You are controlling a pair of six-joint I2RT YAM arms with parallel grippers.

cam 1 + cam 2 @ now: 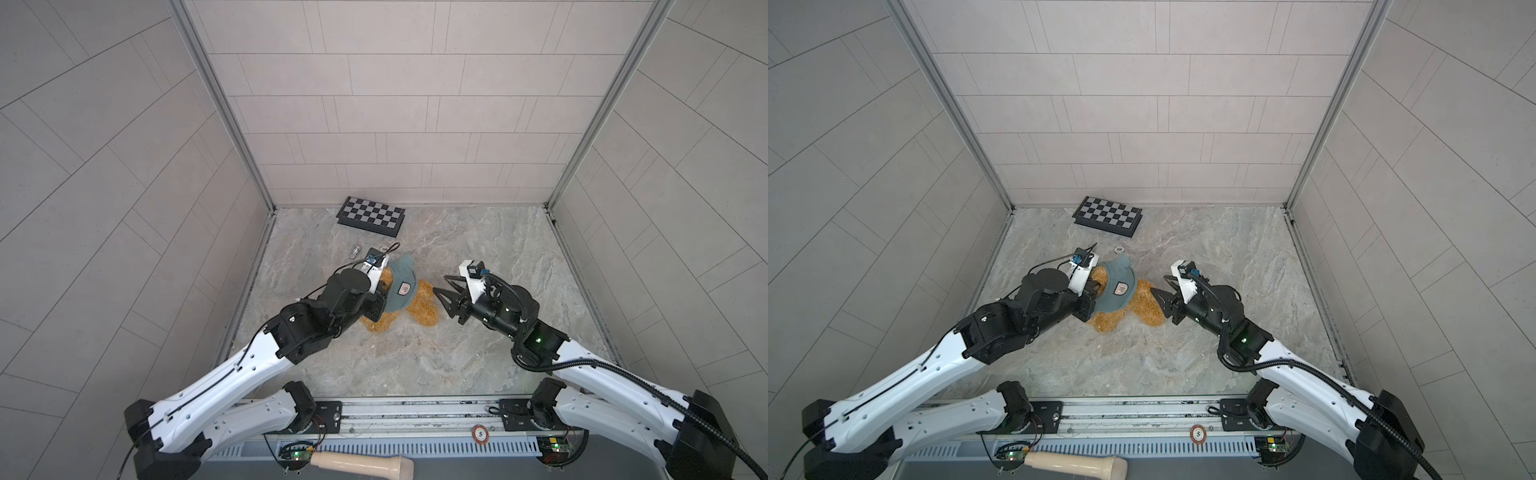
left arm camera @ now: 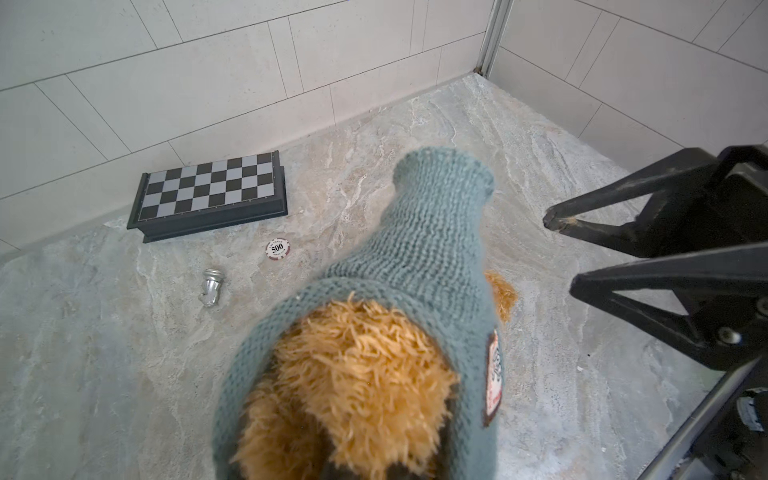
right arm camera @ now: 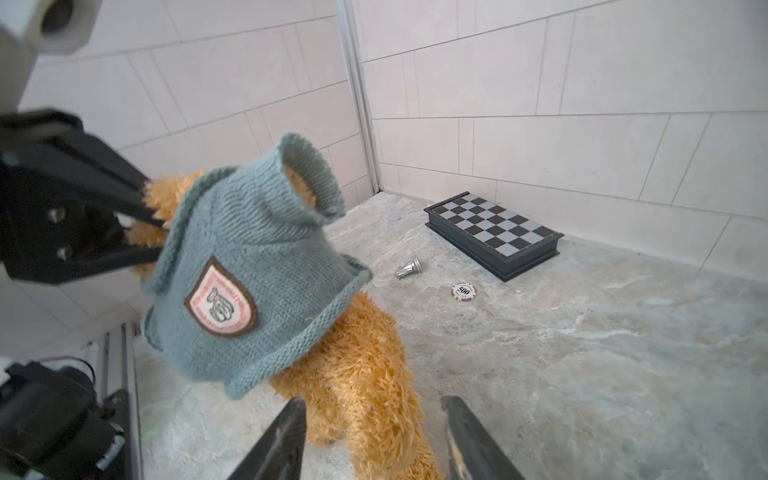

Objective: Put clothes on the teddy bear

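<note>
Teal knitted sweater (image 3: pixel 257 266) sat bunched over the upper part of the bear (image 3: pixel 365 365), its ribbed collar standing open with only a little fur showing inside. The bear lay on the marble table (image 1: pixel 415 353), left of centre, held partly raised. Its golden lower body and legs hung bare below the hem.

The left gripper (image 3: pixel 151 222) was clenched on the bear's fur at the sweater's edge, propping the toy up. The right gripper (image 3: pixel 374 405) was released and held nothing, its fingers spread just beside a bare leg.

The dressing looked about halfway. The sweater was on, but the head did not seem to be through the collar, and the body still needed covering. Whether any arm sat in a sleeve could not be told.

Behind the bear lay a poker chip (image 2: pixel 277 248) and a toppled silver chess piece (image 2: pixel 212 286), both near it. A folded chessboard (image 1: pixel 371 217) rested against the back wall, further off. The left wall stood fairly near the left arm, so room was tight on that side. The table's front and right stretches were bare, which left the most room for pulling the hem down toward the front rail.
</note>
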